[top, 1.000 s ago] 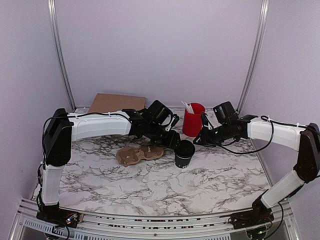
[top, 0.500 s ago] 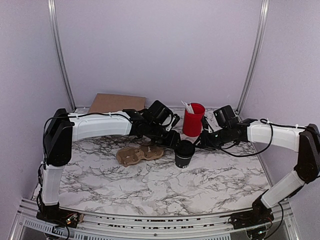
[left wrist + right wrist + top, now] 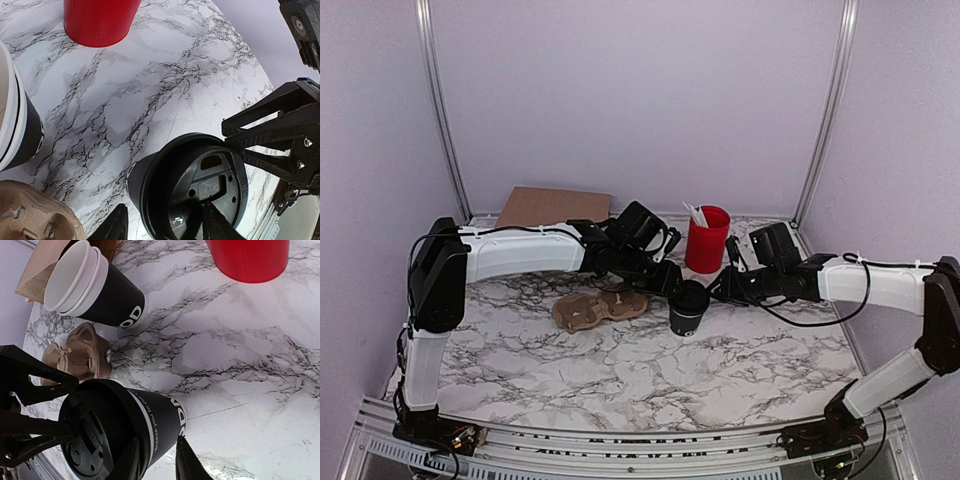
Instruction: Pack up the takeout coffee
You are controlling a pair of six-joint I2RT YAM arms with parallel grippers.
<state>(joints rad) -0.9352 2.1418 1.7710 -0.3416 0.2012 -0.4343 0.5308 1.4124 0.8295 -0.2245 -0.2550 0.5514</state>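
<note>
The takeout coffee (image 3: 688, 306), a black cup with white lettering and a black lid, stands upright on the marble table between both grippers. My left gripper (image 3: 667, 282) hovers at its left rim. In the left wrist view the cup (image 3: 192, 190) lies under the open jaws (image 3: 165, 227), with one finger outside its wall and the other over the lid. My right gripper (image 3: 717, 292) is at the cup's right side. In the right wrist view its fingers (image 3: 156, 455) stand a narrow gap apart against the cup's wall (image 3: 160, 425), gripping nothing that I can see.
A red cup of utensils (image 3: 707, 240) stands just behind the coffee. A brown moulded cup carrier (image 3: 598, 308) lies to its left. A stack of lidless black cups (image 3: 95, 287) stands upright beyond the carrier. A brown paper bag (image 3: 555, 207) lies flat at the back left.
My right arm has dropped slightly lower and kept its gripper at the cup's side. The left gripper and the cup have barely moved.
</note>
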